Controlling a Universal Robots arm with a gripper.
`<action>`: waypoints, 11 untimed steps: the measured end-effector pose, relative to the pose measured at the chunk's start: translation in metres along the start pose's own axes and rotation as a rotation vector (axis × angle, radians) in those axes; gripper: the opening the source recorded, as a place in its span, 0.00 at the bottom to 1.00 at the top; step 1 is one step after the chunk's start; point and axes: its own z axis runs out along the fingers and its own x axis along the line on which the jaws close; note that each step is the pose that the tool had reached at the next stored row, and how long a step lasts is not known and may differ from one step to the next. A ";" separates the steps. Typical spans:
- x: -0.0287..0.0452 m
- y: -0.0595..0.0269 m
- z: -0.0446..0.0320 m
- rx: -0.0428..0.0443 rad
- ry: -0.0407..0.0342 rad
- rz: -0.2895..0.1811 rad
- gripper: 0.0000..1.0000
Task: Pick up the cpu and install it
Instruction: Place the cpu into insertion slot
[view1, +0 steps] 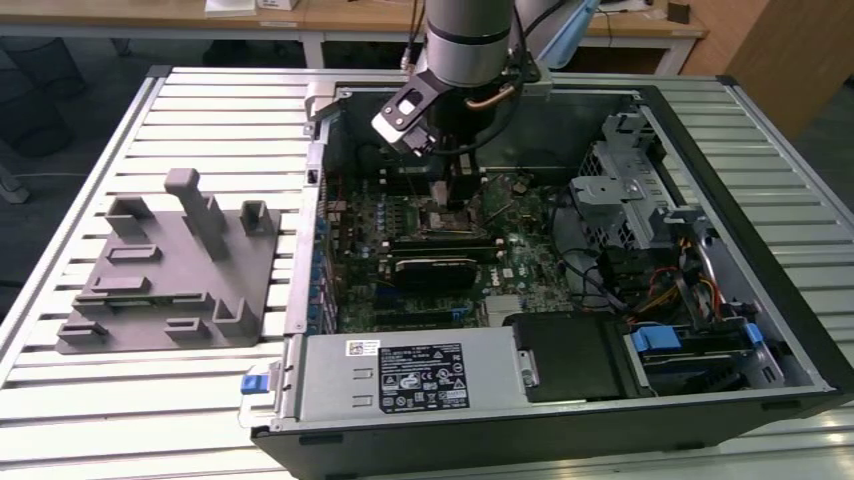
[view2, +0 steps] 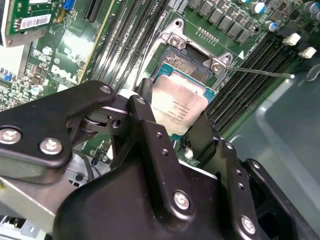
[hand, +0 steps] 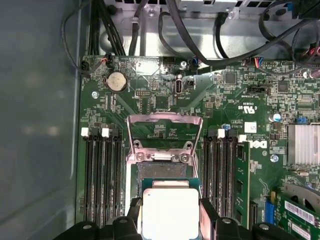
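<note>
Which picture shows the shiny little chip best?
The second wrist view: the cpu, held in the claw at the socket, shows its top clearly. The first wrist view washes its top white. The exterior view has the arm over that spot.

Right, have a look at this arm: a smooth silver-grey metal wrist tube, ringed by a darker grey band. Just beside that tube's lower end is bolted a small black-and-silver camera box, and on the tube's other side a thin copper-coloured curved cable bows out. Below the tube comes the matte black gripper, slim and tapering. In the second wrist view its rounded black link plates are studded with bright silver screws, and the flat black fingers show rows of small holes.
</note>
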 end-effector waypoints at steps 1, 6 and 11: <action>0.0001 0.0000 0.0018 -0.0001 -0.0006 0.000 0.54; 0.0011 0.0000 0.0090 -0.0002 -0.0176 -0.001 0.54; 0.0011 -0.0003 0.0158 -0.0066 -0.0177 0.000 0.54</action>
